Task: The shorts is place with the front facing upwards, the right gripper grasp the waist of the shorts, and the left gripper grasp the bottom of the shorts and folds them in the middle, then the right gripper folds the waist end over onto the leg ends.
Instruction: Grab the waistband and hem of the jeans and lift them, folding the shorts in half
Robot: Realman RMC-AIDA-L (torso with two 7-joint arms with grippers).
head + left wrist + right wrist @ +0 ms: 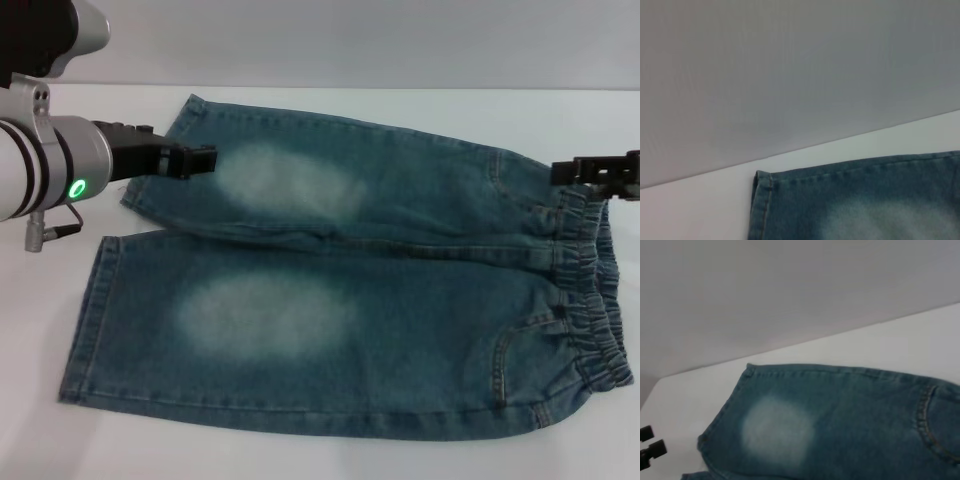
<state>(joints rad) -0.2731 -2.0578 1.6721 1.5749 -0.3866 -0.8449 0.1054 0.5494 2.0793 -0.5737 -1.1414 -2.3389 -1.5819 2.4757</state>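
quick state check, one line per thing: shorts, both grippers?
shorts: spread flat on the table, unfolded, front up, legs side by side.
waist end: at the robot's right, flat, not yet grasped.
leg ends: at the robot's left, flat, not yet grasped.
left gripper: over the far leg near its hem, holding nothing.
right gripper: at the far corner of the waistband, holding nothing.

the shorts [840,425] lie flat on the white table [890,340]. the left gripper [650,447] shows near the hem.

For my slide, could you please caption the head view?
Blue denim shorts lie flat; left gripper hovers at the far leg, right gripper at the waistband.
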